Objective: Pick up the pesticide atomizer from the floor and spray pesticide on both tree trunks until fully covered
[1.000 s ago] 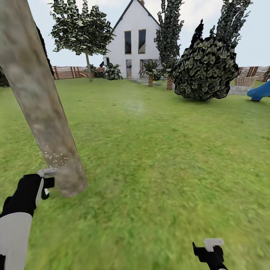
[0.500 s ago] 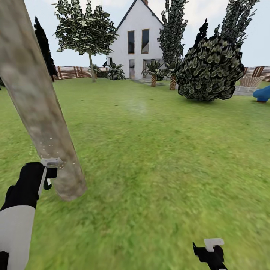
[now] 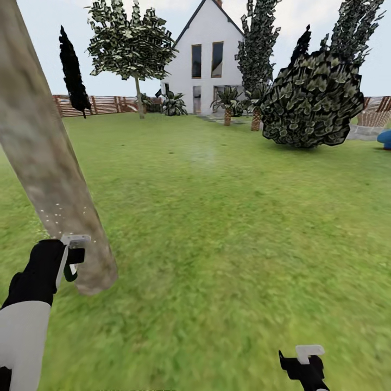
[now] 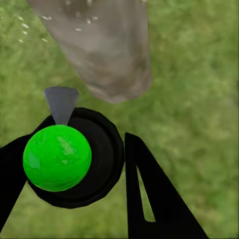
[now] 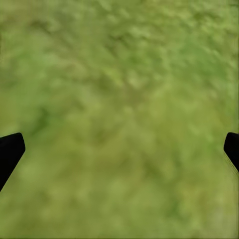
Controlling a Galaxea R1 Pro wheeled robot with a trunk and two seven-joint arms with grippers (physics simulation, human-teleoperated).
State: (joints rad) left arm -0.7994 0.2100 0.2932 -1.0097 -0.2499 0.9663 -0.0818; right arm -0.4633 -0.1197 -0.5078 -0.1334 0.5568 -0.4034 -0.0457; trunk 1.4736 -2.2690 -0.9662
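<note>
A thick mottled beige-grey tree trunk (image 3: 51,163) leans across the left of the head view, and its base stands in the grass. My left gripper (image 3: 70,259) is right beside its lower part, shut on the pesticide atomizer (image 3: 75,240), whose white nozzle faces the bark. In the left wrist view the atomizer (image 4: 59,157) has a green ball top in a black ring, held between my black fingers (image 4: 149,199). Its grey nozzle points at the tree trunk (image 4: 107,50). Whitish pesticide specks (image 3: 57,214) dot the bark above the nozzle. My right gripper (image 3: 305,363) hangs open over grass, with nothing in it.
Open lawn (image 3: 233,217) stretches ahead and to the right. A large dark bush (image 3: 312,100) stands at the far right, with a white house (image 3: 209,62), short palms and a thin-trunked leafy tree (image 3: 133,46) further back to its left. A brown slat fence (image 3: 103,104) closes the back.
The whole view has panned, so the house and bush sit further right. My left gripper with the atomizer has lifted a little, and the specks show higher on the trunk.
</note>
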